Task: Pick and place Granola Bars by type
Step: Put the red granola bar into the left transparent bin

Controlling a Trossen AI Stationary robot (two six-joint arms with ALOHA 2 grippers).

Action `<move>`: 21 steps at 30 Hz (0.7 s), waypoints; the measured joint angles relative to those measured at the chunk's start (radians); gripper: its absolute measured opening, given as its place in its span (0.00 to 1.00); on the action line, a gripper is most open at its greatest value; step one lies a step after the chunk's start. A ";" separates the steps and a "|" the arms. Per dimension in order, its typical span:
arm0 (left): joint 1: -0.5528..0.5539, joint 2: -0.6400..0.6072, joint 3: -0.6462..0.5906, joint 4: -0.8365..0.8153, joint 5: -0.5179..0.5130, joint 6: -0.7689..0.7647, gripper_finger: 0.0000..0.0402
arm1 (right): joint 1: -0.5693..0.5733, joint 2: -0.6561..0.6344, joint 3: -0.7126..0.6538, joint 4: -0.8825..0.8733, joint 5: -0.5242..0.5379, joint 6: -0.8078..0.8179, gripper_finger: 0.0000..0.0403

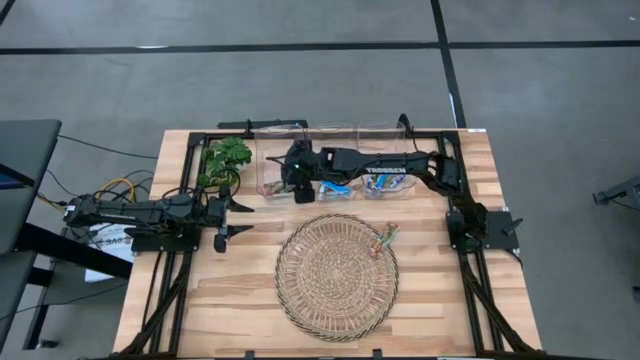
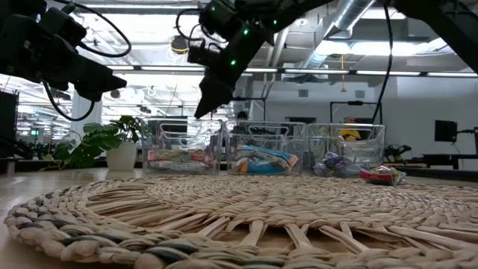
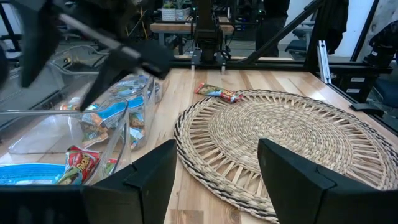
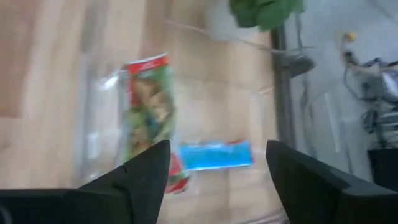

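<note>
since my right fingers [image 1: 301,193] hang spread over the leftmost clear bin [image 1: 277,175] at the back of the desk [image 1: 440,300], gripping nothing, the next pick turns on what is left outside the bins. in my right wrist view a green-and-red bar [image 4: 148,112] and a blue bar [image 4: 216,155] lie below my fingers, inside that bin as far as i can judge. the one bar i see loose is the multicoloured bar [image 1: 385,239] at the woven mat's [image 1: 336,277] right edge. it lies toward my right arm's base, well apart from my right fingers, its long axis slanting across the rim. my left fingers [image 1: 226,220] wait open beside the plant [image 1: 224,160], farther from that bar, with the mat between. so i judge the right arm the nearer one.
</note>
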 joint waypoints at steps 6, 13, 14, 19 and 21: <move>0.000 0.000 0.000 0.000 0.001 0.000 0.55 | 0.058 -0.109 0.000 -0.225 -0.123 0.089 0.65; 0.000 0.000 0.000 0.000 0.001 0.000 0.55 | 0.188 -0.211 0.000 -0.506 -0.274 0.141 0.65; 0.000 0.000 0.000 0.000 0.001 0.000 0.55 | 0.206 -0.221 0.000 -0.555 -0.282 0.146 0.65; 0.000 0.000 0.000 0.000 0.001 0.000 0.55 | 0.289 -0.255 -0.048 -0.751 -0.288 0.223 0.65; 0.000 0.000 0.000 0.000 0.001 0.000 0.55 | 0.319 -0.278 -0.104 -0.787 -0.288 0.259 0.65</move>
